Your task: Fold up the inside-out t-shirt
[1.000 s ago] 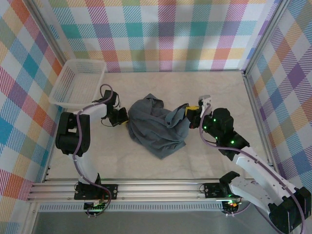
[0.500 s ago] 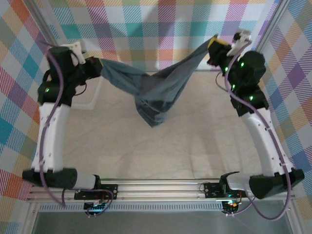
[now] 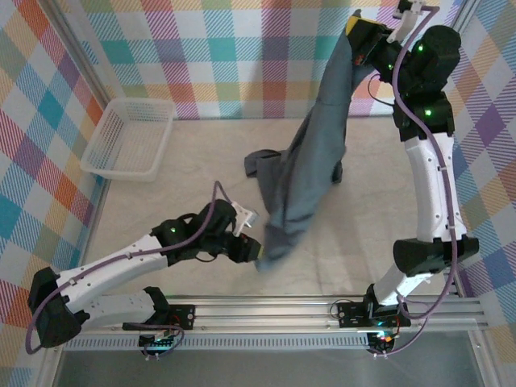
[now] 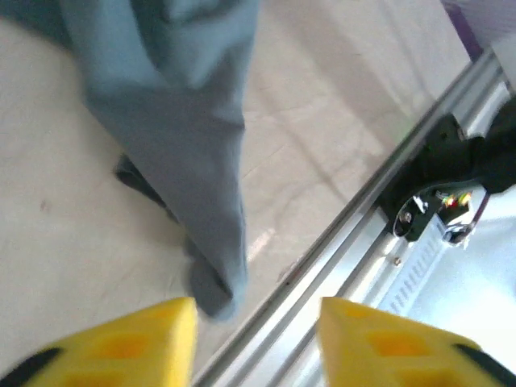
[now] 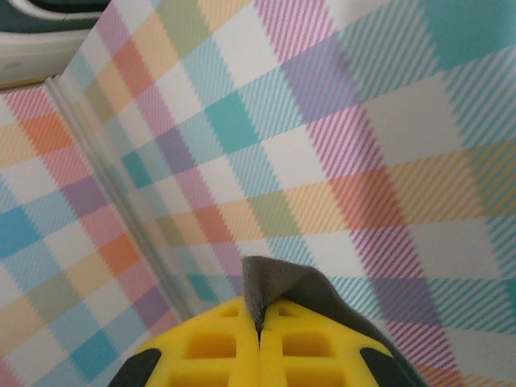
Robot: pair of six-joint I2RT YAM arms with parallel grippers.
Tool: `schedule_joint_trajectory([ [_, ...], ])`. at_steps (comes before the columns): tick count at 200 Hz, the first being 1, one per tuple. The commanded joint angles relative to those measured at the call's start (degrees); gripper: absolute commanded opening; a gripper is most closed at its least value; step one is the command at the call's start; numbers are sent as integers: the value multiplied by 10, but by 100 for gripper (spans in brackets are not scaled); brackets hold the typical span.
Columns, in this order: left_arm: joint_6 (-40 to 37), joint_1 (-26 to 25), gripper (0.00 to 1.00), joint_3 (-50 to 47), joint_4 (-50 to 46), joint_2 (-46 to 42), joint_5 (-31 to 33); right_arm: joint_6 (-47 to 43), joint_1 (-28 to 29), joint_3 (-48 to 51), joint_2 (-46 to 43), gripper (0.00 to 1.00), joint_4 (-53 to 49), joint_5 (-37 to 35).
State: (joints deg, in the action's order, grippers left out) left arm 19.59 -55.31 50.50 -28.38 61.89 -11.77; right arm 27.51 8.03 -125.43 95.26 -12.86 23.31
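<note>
The inside-out t-shirt (image 3: 310, 169), slate blue-grey, hangs in a long drape from my right gripper (image 3: 355, 36), which is raised high by the back wall. In the right wrist view that gripper (image 5: 260, 326) is shut on a peak of the shirt's fabric (image 5: 278, 282). The shirt's lower tip reaches the table near the front. My left gripper (image 3: 251, 251) sits low beside that tip. In the left wrist view the left gripper (image 4: 258, 355) is open, its yellow fingers (image 4: 149, 339) wide apart, and the shirt's tip (image 4: 211, 294) lies just ahead of them, not held.
A white lattice basket (image 3: 129, 137) stands at the back left. The metal rail (image 3: 266, 310) runs along the near edge, close to my left gripper, and shows as a rail (image 4: 363, 210) in the left wrist view. Plaid walls enclose the table.
The left gripper let go of the shirt and dropped from high at the left to the table front. The shirt now hangs from the right gripper alone.
</note>
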Motion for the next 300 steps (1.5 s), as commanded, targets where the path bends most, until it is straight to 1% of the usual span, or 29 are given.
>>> schedule_joint_trajectory([
  [1, -55, 0, 64, 55, 83, -29, 123, 3, -1, -3, -4, 0, -89, 107],
  [6, -58, 12, 65, 66, 83, -29, 147, -1, -1, 23, -17, 0, -97, 111],
  [11, -56, 30, 65, 78, 77, -24, 157, -3, -1, 56, -33, 0, -102, 110],
  [25, -35, 95, 66, 131, 47, 13, 153, -3, -2, 186, -96, 0, -109, 77],
  [39, -8, 156, 66, 192, 1, 79, 134, 5, -1, 353, -184, 0, -78, 20],
  [54, 11, 201, 66, 257, -45, 166, 107, 26, -1, 534, -290, 0, -58, -69],
  [66, 9, 218, 65, 310, -60, 238, 78, 56, -1, 634, -366, 0, -102, -174],
  [77, -4, 221, 64, 357, -69, 300, 75, 103, -2, 703, -420, 0, -160, -246],
  [87, -18, 221, 62, 413, -83, 368, 76, 126, -1, 756, -454, 0, -196, -265],
  [100, -36, 220, 60, 482, -89, 449, 80, 150, -1, 811, -482, 0, -236, -261],
  [121, -73, 220, 58, 606, -105, 582, 93, 163, 1, 862, -504, 0, -284, -240],
  [134, -102, 217, 58, 687, -118, 657, 103, 163, 1, 883, -515, 0, -292, -221],
  [154, -136, 216, 61, 800, -134, 760, 118, 162, 2, 899, -522, 0, -293, -182],
  [171, -153, 216, 64, 890, -157, 833, 150, 159, 3, 901, -523, 0, -282, -151],
  [183, -168, 216, 67, 921, -154, 867, 170, 157, 3, 898, -524, 0, -277, -134],
  [201, -187, 216, 69, 950, -152, 907, 201, 151, 3, 893, -526, 0, -268, -117],
  [233, -219, 216, 69, 965, -134, 938, 230, 144, 4, 886, -526, 0, -261, -101],
  [240, -225, 216, 66, 965, -130, 942, 232, 144, 3, 884, -526, 0, -260, -98],
  [252, -232, 217, 55, 974, -133, 951, 226, 147, 4, 882, -524, 0, -257, -94],
  [256, -232, 218, 47, 980, -139, 955, 222, 148, 4, 882, -523, 0, -255, -93],
  [259, -232, 219, 38, 985, -144, 958, 219, 149, 4, 881, -523, 0, -253, -92],
  [263, -232, 221, 22, 990, -152, 961, 211, 151, 3, 881, -523, 0, -250, -91],
  [264, -233, 221, 20, 990, -154, 962, 210, 151, 3, 881, -522, 0, -250, -90],
  [265, -232, 222, 14, 991, -156, 962, 208, 152, 4, 881, -522, 0, -250, -90],
  [267, -231, 223, 7, 992, -160, 963, 205, 153, 3, 880, -522, 0, -248, -90],
  [268, -230, 224, 2, 992, -162, 963, 204, 154, 3, 880, -522, 0, -247, -90],
  [269, -230, 225, 0, 993, -164, 964, 203, 154, 3, 880, -522, 0, -247, -90],
  [285, -206, 244, 0, 993, -195, 951, 188, 153, 4, 868, -522, 0, -234, -94],
  [300, -183, 272, 0, 980, -215, 909, 157, 146, 3, 848, -518, 0, -219, -111],
])
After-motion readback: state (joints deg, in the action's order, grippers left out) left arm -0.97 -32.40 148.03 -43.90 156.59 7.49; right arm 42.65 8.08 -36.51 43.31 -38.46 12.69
